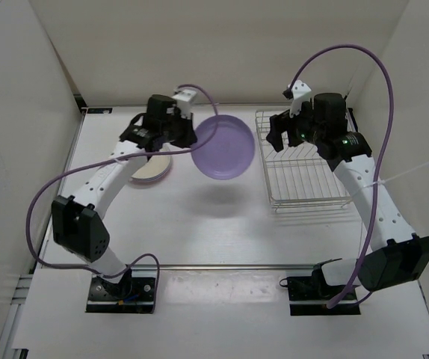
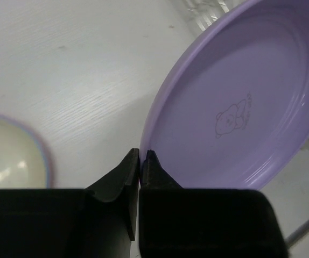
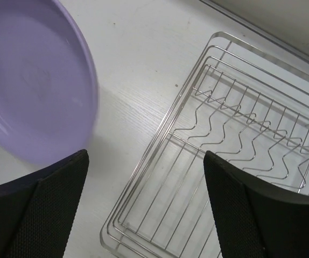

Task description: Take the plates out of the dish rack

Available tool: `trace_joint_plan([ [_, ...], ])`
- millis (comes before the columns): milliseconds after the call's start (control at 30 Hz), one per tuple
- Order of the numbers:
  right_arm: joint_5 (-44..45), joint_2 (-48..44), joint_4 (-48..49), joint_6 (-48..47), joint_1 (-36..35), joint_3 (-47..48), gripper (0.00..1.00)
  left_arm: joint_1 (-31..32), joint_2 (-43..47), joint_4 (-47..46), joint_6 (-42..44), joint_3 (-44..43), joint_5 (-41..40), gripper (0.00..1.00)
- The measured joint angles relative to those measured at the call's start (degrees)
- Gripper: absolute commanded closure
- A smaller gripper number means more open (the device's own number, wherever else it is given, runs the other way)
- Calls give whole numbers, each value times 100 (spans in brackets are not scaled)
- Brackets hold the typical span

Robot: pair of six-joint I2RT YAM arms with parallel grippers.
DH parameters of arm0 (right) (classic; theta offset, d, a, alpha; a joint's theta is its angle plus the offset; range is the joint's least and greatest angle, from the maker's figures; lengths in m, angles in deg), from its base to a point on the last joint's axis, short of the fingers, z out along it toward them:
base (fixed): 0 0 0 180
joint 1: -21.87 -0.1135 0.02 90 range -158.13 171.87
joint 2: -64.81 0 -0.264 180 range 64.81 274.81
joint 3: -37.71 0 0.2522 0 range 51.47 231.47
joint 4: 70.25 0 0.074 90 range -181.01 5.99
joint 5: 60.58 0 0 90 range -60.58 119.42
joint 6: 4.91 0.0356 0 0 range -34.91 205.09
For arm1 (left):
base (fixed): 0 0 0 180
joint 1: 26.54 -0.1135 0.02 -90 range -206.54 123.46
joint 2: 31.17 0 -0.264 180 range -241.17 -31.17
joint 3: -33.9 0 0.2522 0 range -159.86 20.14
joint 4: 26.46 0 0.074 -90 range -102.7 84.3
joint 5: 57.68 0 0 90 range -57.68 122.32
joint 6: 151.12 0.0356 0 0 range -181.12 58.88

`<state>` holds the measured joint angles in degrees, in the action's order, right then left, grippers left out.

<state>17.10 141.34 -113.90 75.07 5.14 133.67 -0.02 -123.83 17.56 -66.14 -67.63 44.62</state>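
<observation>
The lavender purple plate [image 1: 226,146] hangs tilted above the table between the arms. My left gripper [image 1: 191,141] is shut on its left rim; in the left wrist view the fingers [image 2: 142,156] pinch the edge of the plate [image 2: 235,107]. A cream-white plate [image 1: 149,168] lies on a small stack under the left arm and shows again in the wrist view [image 2: 6,158]. The dish rack [image 1: 304,164] stands at the right with no plate in its visible part. My right gripper [image 1: 277,135] hovers open over the rack's left edge [image 3: 146,156], nothing between its fingers, with the plate [image 3: 30,86] to its left.
White walls close in the table on the left, back and right. The rack's upright wire prongs [image 3: 251,134] run along its far side. Purple cables loop above both arms.
</observation>
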Motion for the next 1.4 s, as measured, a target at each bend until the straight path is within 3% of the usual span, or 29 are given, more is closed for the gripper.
trace_joint_plan([
  [300,424,-2,-39,-109,4,0,2,-3180,957,-39,-490,566,15,89],
  [500,568,-122,-66,-197,4,-2,2,-4212,428,146,-688,831,706,89],
  [767,667,-387,-39,-310,4,-116,2,-4876,-1182,595,-848,1060,1499,89],
  [1400,767,-396,-44,-396,4,-249,2,-4918,-1814,223,-1078,872,1873,89],
])
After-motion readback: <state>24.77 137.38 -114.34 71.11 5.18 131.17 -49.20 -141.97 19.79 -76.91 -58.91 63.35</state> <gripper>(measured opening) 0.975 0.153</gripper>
